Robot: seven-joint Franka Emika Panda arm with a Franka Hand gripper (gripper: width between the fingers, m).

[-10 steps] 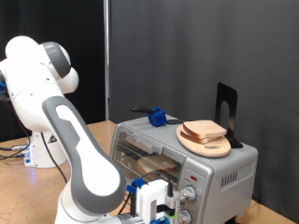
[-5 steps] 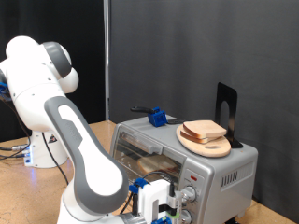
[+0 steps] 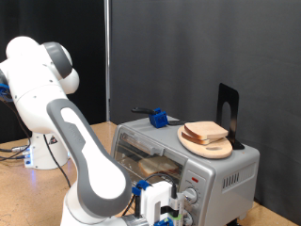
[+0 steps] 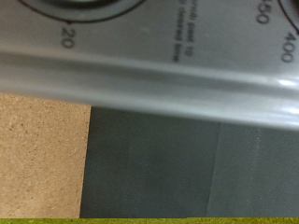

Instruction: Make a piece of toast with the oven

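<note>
Exterior view shows the oven [image 3: 183, 160] standing on the surface [image 3: 19, 198], its glass door facing the view's bottom left. The arm [image 3: 66, 122] bends down in front of it, and the pincer [image 3: 171, 209] is at the view's bottom, just before the lower right part of the oven front, where the two knobs [image 3: 188, 198] and the small red light [image 3: 192, 177] are. Blue parts of the hand cover the fingertips, so I cannot tell if the pincer is wide or narrow, or if it touches a knob.

Inside the oven, behind the glass, a pale slice [image 3: 155, 167] seems to lie on the rack — I judge this is the toast, already put in, though the glass makes it unclear. On top of the oven a round wooden plate [image 3: 207, 143] carries other slices of bread [image 3: 205, 131], and a black stand [image 3: 228, 113] and a blue tool [image 3: 158, 118] are beside it.

Wrist view is very close to the oven panel [image 4: 177, 79]: printed numbers of a dial scale [image 4: 67, 37] are visible, with the grey backdrop [image 4: 187, 168] and the wooden surface below. No fingers show there.

The relation that matters — the knobs lie directly before the pincer, close to it, while the toast is further toward the exterior view's left and higher, behind the door. So I judge the work stands at the dial, not at the bread.
</note>
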